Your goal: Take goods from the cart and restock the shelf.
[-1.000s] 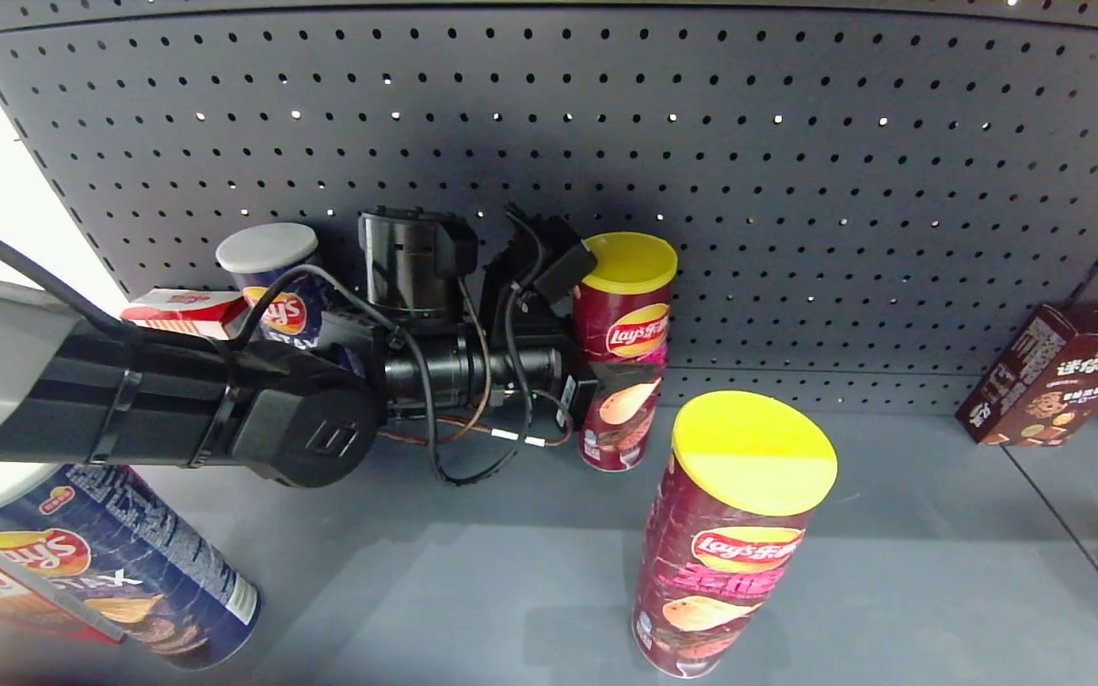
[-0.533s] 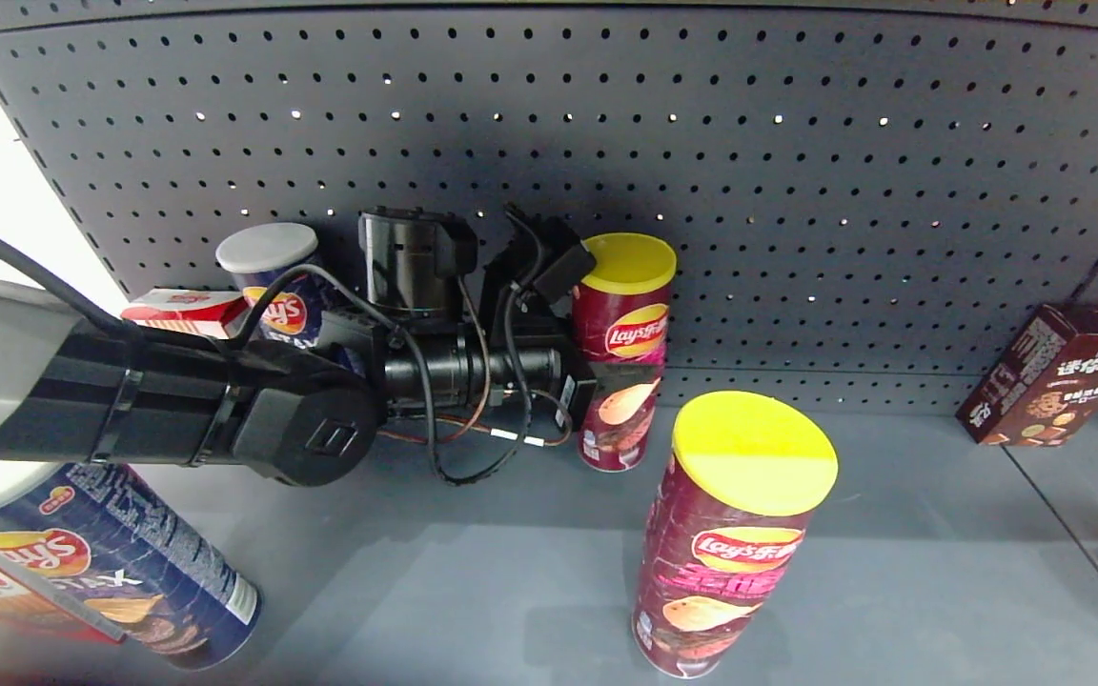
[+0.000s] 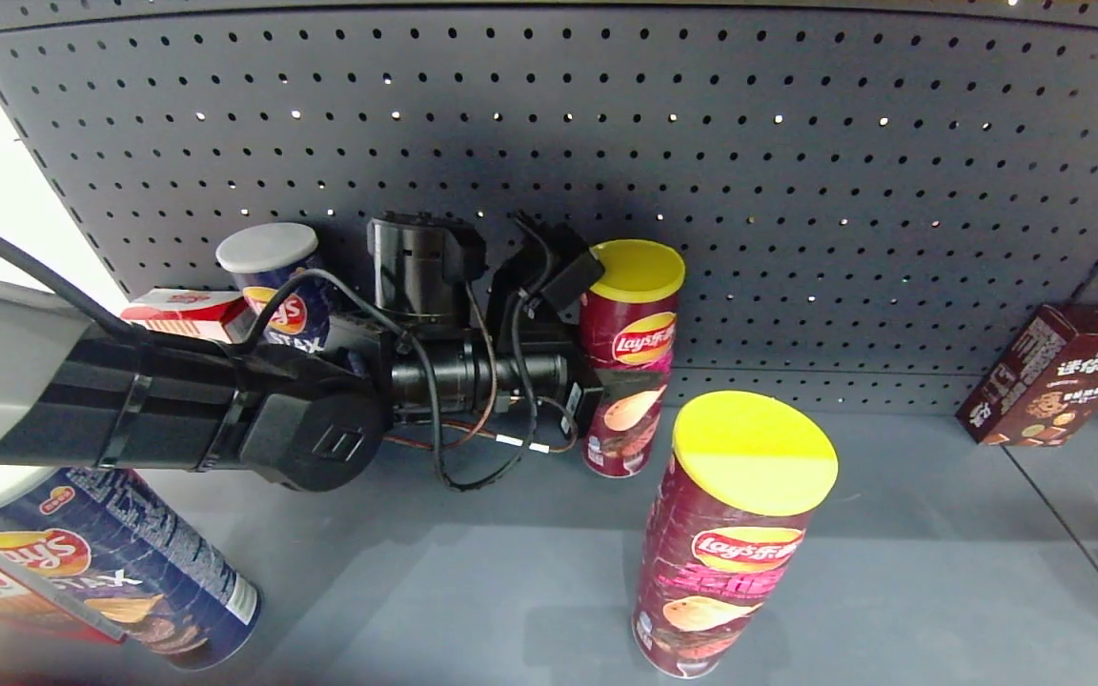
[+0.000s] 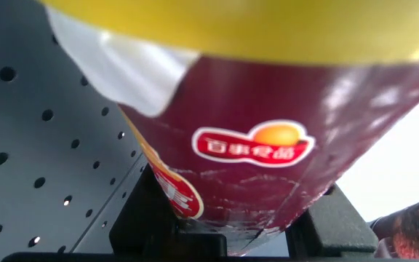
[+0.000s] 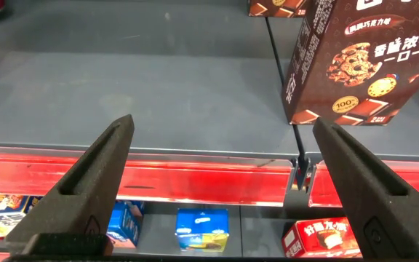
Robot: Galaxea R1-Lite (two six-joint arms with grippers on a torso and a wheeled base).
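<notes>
Left gripper: closed on a red chip can with a yellow lid, gripped at mid-body. The left wrist view confirms it, with the can's body seated between the two dark jaws. The can stands roughly upright at the rear of the grey shelf, just in front of the perforated back panel. Whether its base bears on the deck cannot be told.

Right gripper: fingers spread wide, nothing between them, positioned before the same grey shelf, which carries a brown cookie box.

Surroundings: a matching red can stands nearer the front. A blue can and a red-and-white carton sit behind the left arm, and a second blue can is at the front left.

Assessment: the placing step is in hand. The next move calls for seating the can flat, parting the jaws, and withdrawing clear of both neighbouring cans.
</notes>
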